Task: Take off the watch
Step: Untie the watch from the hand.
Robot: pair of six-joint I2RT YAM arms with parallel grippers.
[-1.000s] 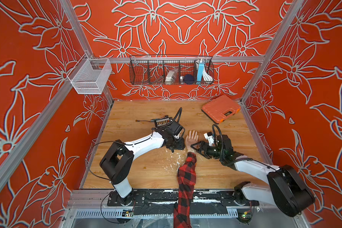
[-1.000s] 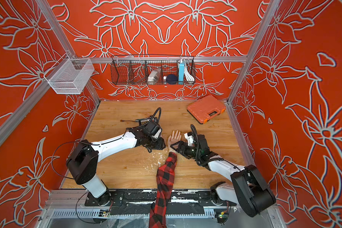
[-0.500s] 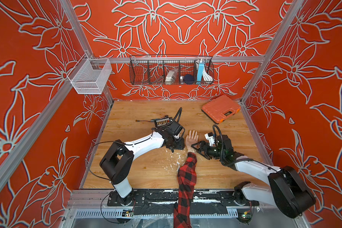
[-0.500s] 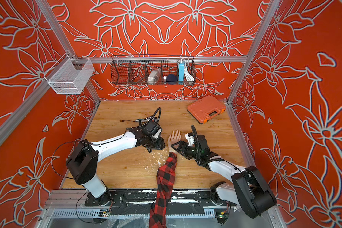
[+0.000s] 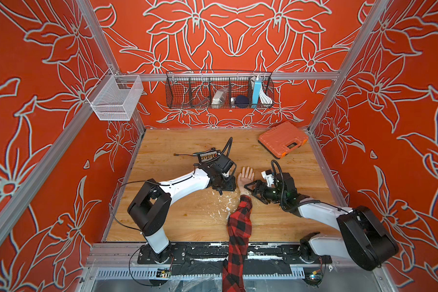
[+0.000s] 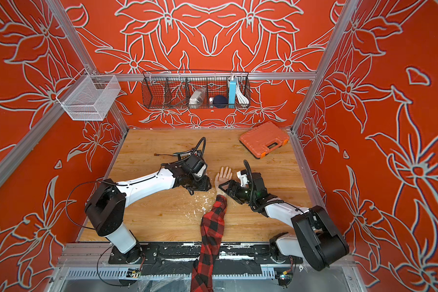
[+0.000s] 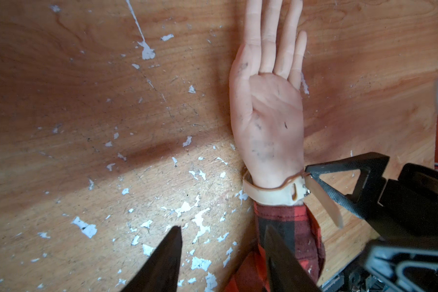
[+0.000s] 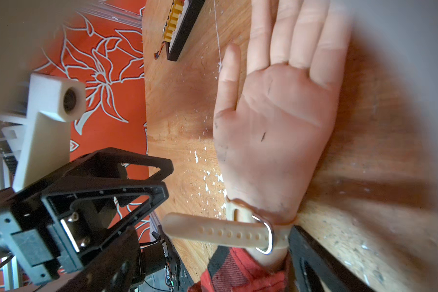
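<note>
The watch [image 7: 271, 196] is worn across the mannequin wrist [image 7: 274, 177], loose tail [image 8: 213, 231] standing off the buckle [image 8: 269, 232] on that wrist's far side from the left gripper [image 7: 222, 227], held part-spread and empty, so the right gripper [image 5: 251, 192], spread wide at the buckle, is judged nearer.

Cream-beige watch [image 7: 268, 196] with silver buckle, pale peach hand [image 7: 268, 113], red-and-black check sleeve [image 5: 239, 227], honey-brown table [image 7: 86, 101] flecked white; orange case [image 5: 283, 138] at one o'clock, orange-red walls [image 5: 238, 38] with white flower outlines
</note>
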